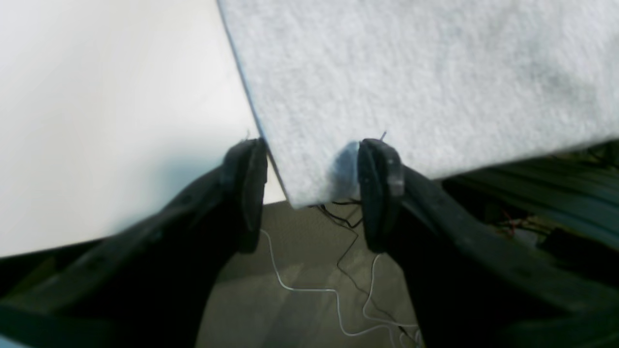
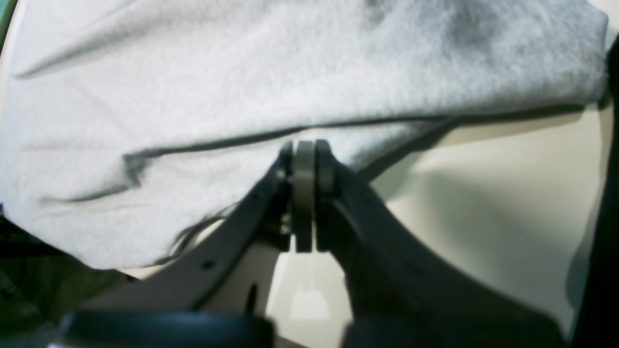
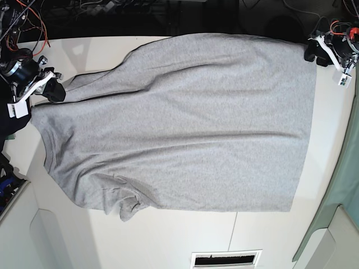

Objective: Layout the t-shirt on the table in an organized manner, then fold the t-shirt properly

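Note:
The light grey t-shirt (image 3: 185, 123) lies spread flat across the white table (image 3: 168, 241), with one sleeve bunched at the near left. In the left wrist view my left gripper (image 1: 314, 193) is open, its fingers (image 1: 251, 193) either side of a shirt corner (image 1: 309, 183) that pokes past the table (image 1: 96, 121) edge. In the base view that gripper (image 3: 312, 54) sits at the far right corner. My right gripper (image 2: 304, 145) is shut, its empty tips hovering over a folded edge of the t-shirt (image 2: 242, 72). The base view shows it (image 3: 56, 92) at the shirt's left edge.
Red and black cables (image 3: 33, 11) run along the dark back edge. A dark cloth (image 3: 7, 123) lies at the far left. A white slotted vent (image 3: 227, 259) sits at the front edge. Below the table edge, thin wires (image 1: 333, 290) trail on the floor.

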You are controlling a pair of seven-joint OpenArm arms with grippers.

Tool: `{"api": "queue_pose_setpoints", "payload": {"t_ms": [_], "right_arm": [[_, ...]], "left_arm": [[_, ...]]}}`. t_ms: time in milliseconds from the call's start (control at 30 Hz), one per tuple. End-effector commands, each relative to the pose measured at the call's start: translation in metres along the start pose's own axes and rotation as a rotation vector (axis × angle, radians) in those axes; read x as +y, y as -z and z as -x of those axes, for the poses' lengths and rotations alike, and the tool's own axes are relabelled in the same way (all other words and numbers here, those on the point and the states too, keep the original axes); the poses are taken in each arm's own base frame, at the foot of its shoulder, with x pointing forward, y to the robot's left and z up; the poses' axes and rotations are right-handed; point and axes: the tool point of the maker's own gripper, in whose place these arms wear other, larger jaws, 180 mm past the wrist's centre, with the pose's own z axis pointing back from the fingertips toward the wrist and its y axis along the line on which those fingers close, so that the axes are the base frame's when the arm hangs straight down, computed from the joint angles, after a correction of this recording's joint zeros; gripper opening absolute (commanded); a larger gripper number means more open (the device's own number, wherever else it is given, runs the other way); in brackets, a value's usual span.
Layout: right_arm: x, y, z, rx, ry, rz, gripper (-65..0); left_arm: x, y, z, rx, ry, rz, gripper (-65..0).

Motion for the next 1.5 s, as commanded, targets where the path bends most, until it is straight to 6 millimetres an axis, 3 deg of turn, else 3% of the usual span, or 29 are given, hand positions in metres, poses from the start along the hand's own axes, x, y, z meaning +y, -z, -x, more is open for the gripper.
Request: {"api": "queue_pose_setpoints", "payload": {"t_ms": [0,233,533,700,900,967,1100,1233,1467], "right_arm": [[0.000,-0.005,-0.015,-0.044,-0.020,-0.007,-65.0],[0.000,-0.005,-0.015,-0.042,-0.022,-0.004,-65.0],[0.000,-0.005,-0.015,-0.044,-0.021,-0.005,-65.0],[0.000,-0.005,-0.015,-0.044,-0.020,-0.006,-65.0],[0.000,-0.005,-0.015,-0.042,-0.021,-0.004,-65.0],[0.000,-0.005,-0.015,-0.043,-0.021,-0.005,-65.0],[0.000,-0.005,-0.015,-0.043,-0.021,-0.005,-65.0],[0.000,-0.005,-0.013,-0.034,-0.021,-0.004,-65.0],[0.000,-0.007,-0.010,-0.019,-0.002,-0.016,-65.0]], "left_arm": [[0.007,-0.005,-0.007,-0.013,0.016,-0.018,-32.1],[0.011,-0.006,-0.021,-0.082,0.046,-0.040,-32.1],[0.015,-0.001,-0.005,-0.039,0.020,-0.024,-32.1],[-0.006,0.003,0.011,0.020,0.048,0.073,-32.1],[-0.019,0.006,0.007,-0.018,-0.007,0.117,-32.2],[-0.021,0.007,0.009,-0.012,-0.003,0.124,-39.4],[-0.027,0.009,0.011,-0.004,0.004,0.138,-65.0],[-0.034,0.004,-0.002,-0.038,0.011,0.164,-65.0],[-0.059,-0.027,-0.052,-0.098,0.064,0.281,-65.0]]}}
